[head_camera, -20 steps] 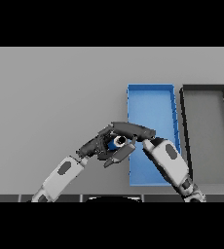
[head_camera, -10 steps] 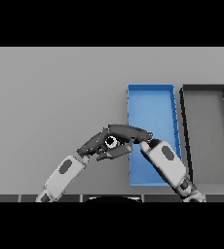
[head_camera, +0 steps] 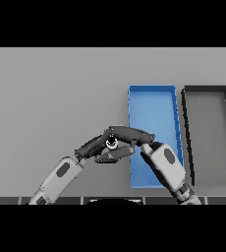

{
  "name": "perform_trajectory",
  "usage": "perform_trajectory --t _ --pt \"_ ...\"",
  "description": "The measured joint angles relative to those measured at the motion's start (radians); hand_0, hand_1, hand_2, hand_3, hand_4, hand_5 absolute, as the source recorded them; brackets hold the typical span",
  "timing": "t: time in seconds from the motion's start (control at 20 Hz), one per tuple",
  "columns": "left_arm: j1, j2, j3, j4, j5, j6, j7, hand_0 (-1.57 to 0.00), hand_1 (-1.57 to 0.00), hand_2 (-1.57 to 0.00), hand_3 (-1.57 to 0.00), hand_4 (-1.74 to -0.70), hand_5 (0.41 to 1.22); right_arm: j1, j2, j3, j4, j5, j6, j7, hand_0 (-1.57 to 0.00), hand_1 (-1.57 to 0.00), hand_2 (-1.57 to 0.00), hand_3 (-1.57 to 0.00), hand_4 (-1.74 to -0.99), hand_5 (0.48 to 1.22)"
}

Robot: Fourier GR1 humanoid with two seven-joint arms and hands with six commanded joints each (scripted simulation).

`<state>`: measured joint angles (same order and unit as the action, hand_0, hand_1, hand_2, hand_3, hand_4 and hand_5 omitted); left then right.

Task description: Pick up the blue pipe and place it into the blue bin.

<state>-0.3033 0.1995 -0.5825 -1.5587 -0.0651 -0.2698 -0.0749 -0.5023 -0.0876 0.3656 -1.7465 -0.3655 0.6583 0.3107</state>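
Scene: I look down at a grey surface (head_camera: 56, 93); a blue bin (head_camera: 152, 106) lies right of centre, and a dark grey bin (head_camera: 208, 133) sits just beside it, further right.
Blue pipe: only a small round end with a pale ring shows (head_camera: 112, 142), held just left of the blue bin's near left wall.
Right hand: my right hand (head_camera: 127, 134) reaches left across the blue bin's near corner, its fingers curled over the pipe from above.
Left hand: my left hand (head_camera: 98, 147) comes in from the lower left and meets the pipe from below and the side; I cannot tell whether its fingers close on it.
Step in hand: I judge the pick is underway, with the pipe grasped and not yet over the bin.
Next move: carry the pipe right, past the bin's left wall, above its bare floor, then loosen the fingers.
Care: the left hand should come clear first.
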Motion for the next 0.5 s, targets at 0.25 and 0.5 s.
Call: perform_trajectory --t 0.25,0.5 --pt "-0.013 0.005 0.014 0.019 -0.003 0.008 0.056 -0.06 -0.06 -0.05 -0.06 -0.89 0.638 0.013 -0.001 -0.008 -0.015 0.037 0.013 -0.024 -1.57 -1.57 -1.57 -1.57 -1.493 1.219" --pt "0.002 -0.012 0.016 0.022 0.022 0.004 0.104 -0.02 -0.02 -0.02 -0.02 -0.90 0.569 0.000 0.016 -0.029 -0.001 0.009 0.012 0.001 -1.57 -1.57 -1.57 -1.57 -1.488 1.220"
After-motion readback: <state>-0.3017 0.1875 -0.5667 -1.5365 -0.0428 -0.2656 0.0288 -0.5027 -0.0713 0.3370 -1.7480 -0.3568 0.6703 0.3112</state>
